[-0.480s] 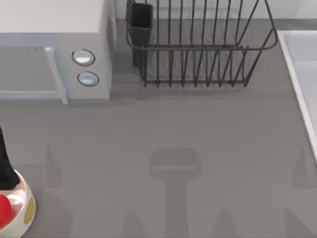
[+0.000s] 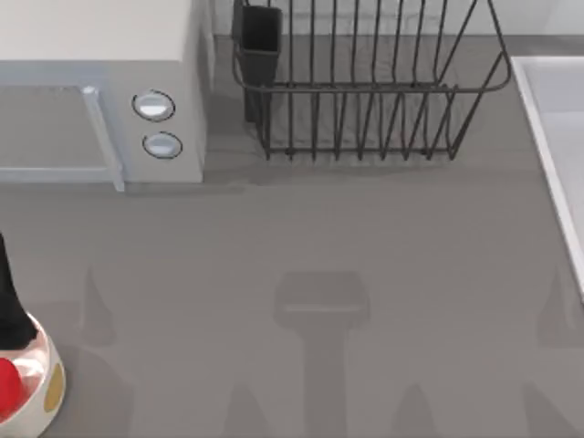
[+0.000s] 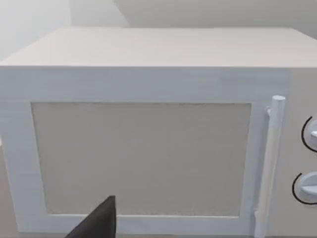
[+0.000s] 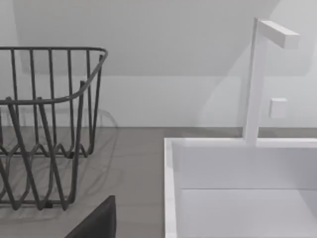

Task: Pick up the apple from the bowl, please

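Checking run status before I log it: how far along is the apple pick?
Done: nothing that shows. The apple lies inside the bowl at the top view's lower left edge. In hand: a dark part of the left arm hangs just above the bowl's rim, so an approach looks underway; whether the fingers are on the fruit cannot be told. Left: close on the apple and lift it clear of the bowl.

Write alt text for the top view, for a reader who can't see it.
A red apple sits in a white, gold-spotted bowl at the grey table's near left edge, with a dark part of the left arm just above it. A white microwave stands at far left, a wire dish rack at far centre, and a white sink at right.
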